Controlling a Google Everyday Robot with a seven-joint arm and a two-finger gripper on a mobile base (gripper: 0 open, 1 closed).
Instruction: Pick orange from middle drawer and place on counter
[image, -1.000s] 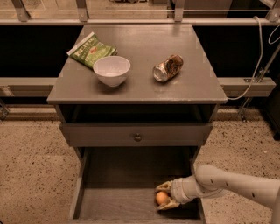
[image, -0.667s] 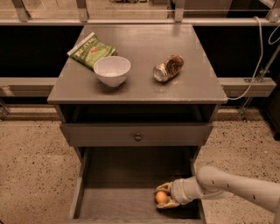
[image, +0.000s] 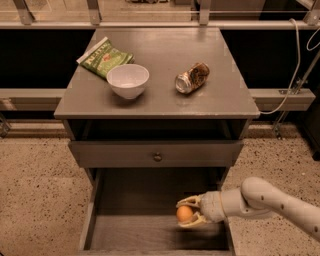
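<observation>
The small orange (image: 184, 213) sits between the two tan fingers of my gripper (image: 187, 213), which is shut on it. The gripper reaches in from the right on a white arm (image: 260, 197) and holds the orange a little above the floor of the open middle drawer (image: 135, 235), near its right side. The grey counter (image: 165, 47) is the cabinet top above, well above the gripper.
On the counter stand a white bowl (image: 128, 80), a green snack bag (image: 106, 56) behind it and a crushed metal can (image: 192, 78) to the right. A shut drawer front with a round knob (image: 157, 157) overhangs the open drawer. Speckled floor lies on both sides.
The gripper has risen a little with the orange held in it, from low in the drawer's right front corner to just above the floor.
</observation>
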